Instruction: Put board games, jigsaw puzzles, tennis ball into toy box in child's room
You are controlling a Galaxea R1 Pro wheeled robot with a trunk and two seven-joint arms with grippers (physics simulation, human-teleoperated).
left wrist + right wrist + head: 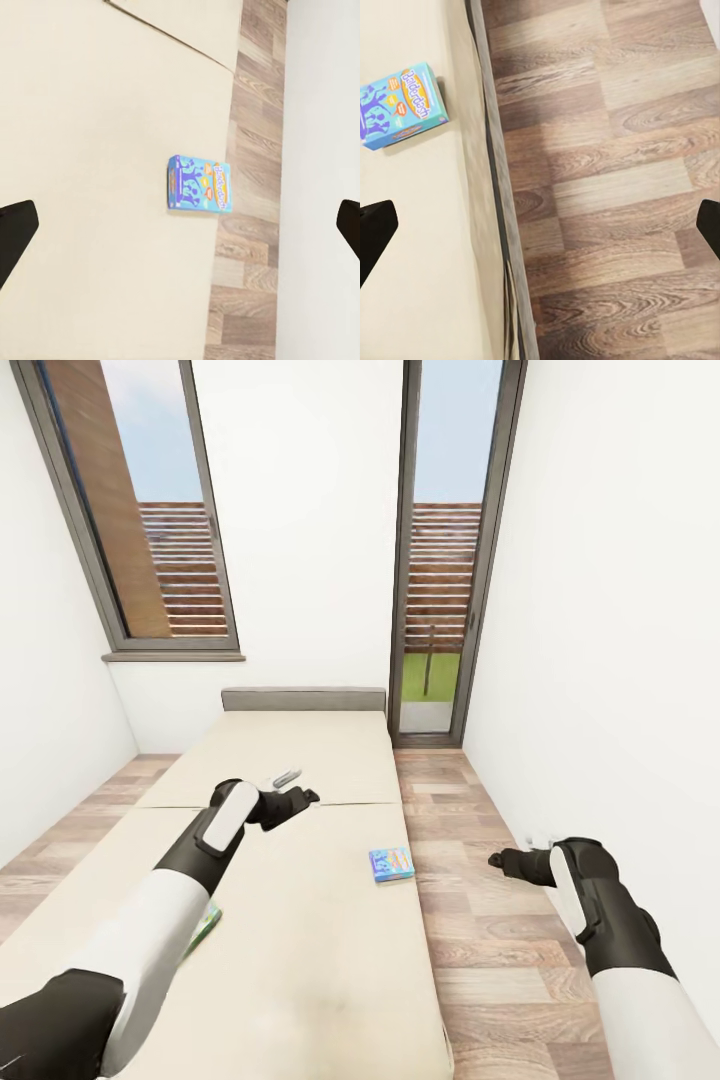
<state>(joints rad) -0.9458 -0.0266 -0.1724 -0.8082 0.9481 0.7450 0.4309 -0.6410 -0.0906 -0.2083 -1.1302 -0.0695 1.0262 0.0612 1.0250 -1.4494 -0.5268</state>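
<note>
Left pincer (300,788), jaws apart, hovers above the bed (330,960); it should descend squarely over the blue board game (391,863) near the edge.

Head view: high, looking forward and down along bed (300,880) toward headboard (303,699) at 12 o'clock; window (140,510) at 11, glass door (447,550) at 1, floor (490,920) at 3; both arms in frame.

Left wrist view: above mattress (97,187), facing down, mid-distance; blue box (199,184) near centre, floor strip (251,187) and wall (322,150) beyond bed edge.

Right wrist view: above floor (615,180), facing down over bed frame (499,210); blue box (401,105) on mattress (412,247).

Shared by all three: blue box (391,863), bed's floor-side edge, planks.
</note>
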